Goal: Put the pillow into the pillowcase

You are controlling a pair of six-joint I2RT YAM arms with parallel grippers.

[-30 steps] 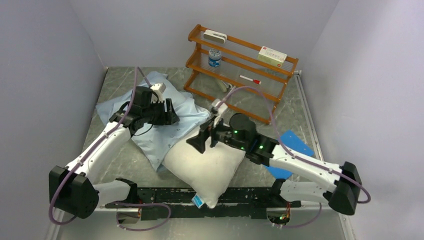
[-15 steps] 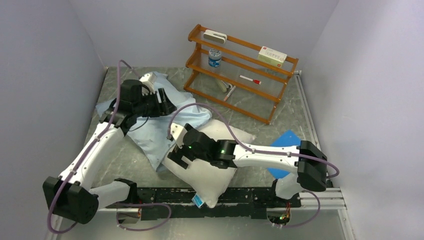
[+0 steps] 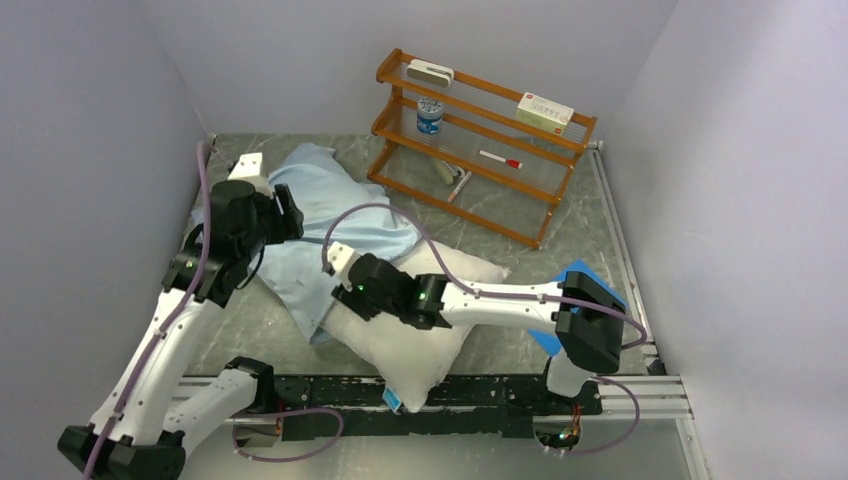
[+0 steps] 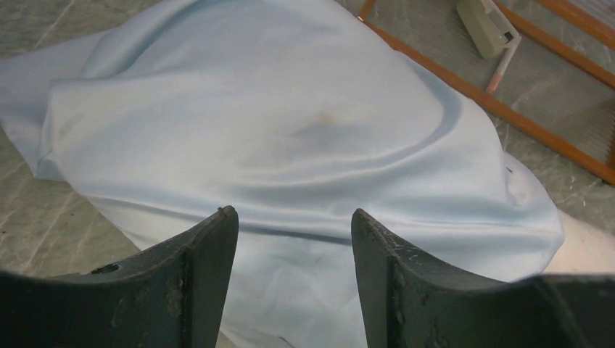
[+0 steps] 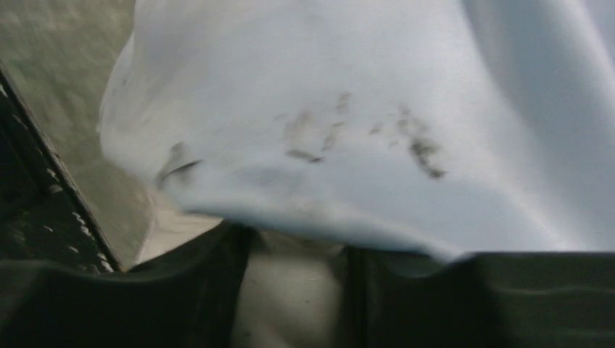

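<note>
Blue cloth and white cushion lie side by side on the grey table (image 3: 560, 210), and the job is only just started. The pillowcase (image 3: 330, 215) is spread out, all wrinkly, on the far left part of the table. The pillow (image 3: 425, 335) lies near the front, in the middle, with its little blue tag at the near end. Almost all of the pillow is out in the open. Its far left edge touches the pillowcase, and a bit of the blue cloth lies over that edge. I cannot tell if that bit of pillow is inside the sack or only under it.

The left gripper (image 4: 290, 217) hangs over the pillowcase. Its two fingers stand apart, so this claw is open and grips nothing. It is rising and drawing back from the cloth.

The right gripper (image 5: 297, 243) is down at the left edge of the pillow, right where the blue cloth meets it. Its own camera is blurry. Some pale pillow stuff sits between its fingers, but I cannot tell if the claw pinches it or is only around it.

What is left, I think, is nearly all of it. The mouth of the sack must be held open. Then the whole pillow must be pushed in, right to the end.
</note>
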